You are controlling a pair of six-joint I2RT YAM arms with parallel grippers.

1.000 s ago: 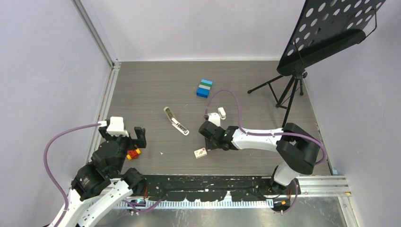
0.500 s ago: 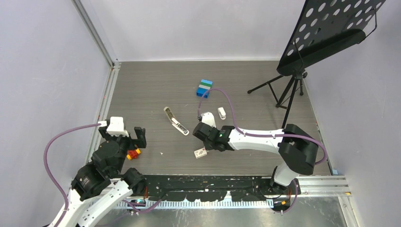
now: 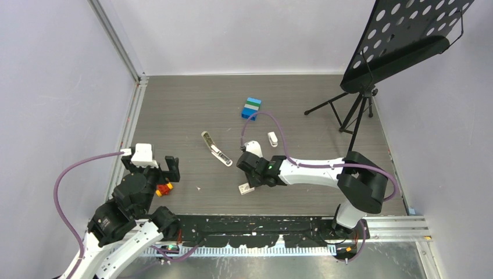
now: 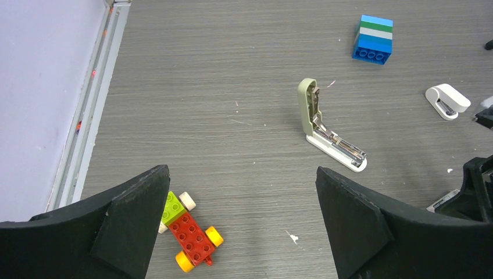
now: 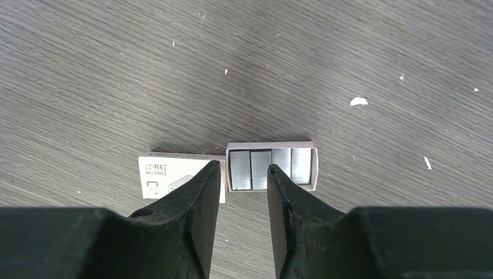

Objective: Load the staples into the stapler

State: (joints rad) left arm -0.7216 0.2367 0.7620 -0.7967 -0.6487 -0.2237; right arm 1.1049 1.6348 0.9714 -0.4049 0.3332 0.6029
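The stapler (image 3: 216, 150) lies open on the table's middle, its olive top (image 4: 307, 102) raised and its silver channel (image 4: 340, 148) bared. The staples show in the right wrist view: a white sleeve (image 5: 168, 174) on the left, and beside it a slid-out tray (image 5: 290, 165) holding silvery strips. My right gripper (image 5: 244, 170) hovers just over the tray's left end, jaws partly apart, nothing between them. In the top view it (image 3: 250, 176) stands over the box (image 3: 246, 188). My left gripper (image 4: 242, 171) is wide open near the left edge, far from both.
A red, green and yellow toy car (image 4: 189, 232) lies by my left finger. Blue bricks (image 3: 251, 108) sit at the back middle. A stubby white object (image 3: 272, 139) lies right of the stapler. A black music stand (image 3: 360, 110) occupies the back right corner.
My right gripper has moved only slightly, staying over the staple box, which has not shifted. The left arm has not moved.
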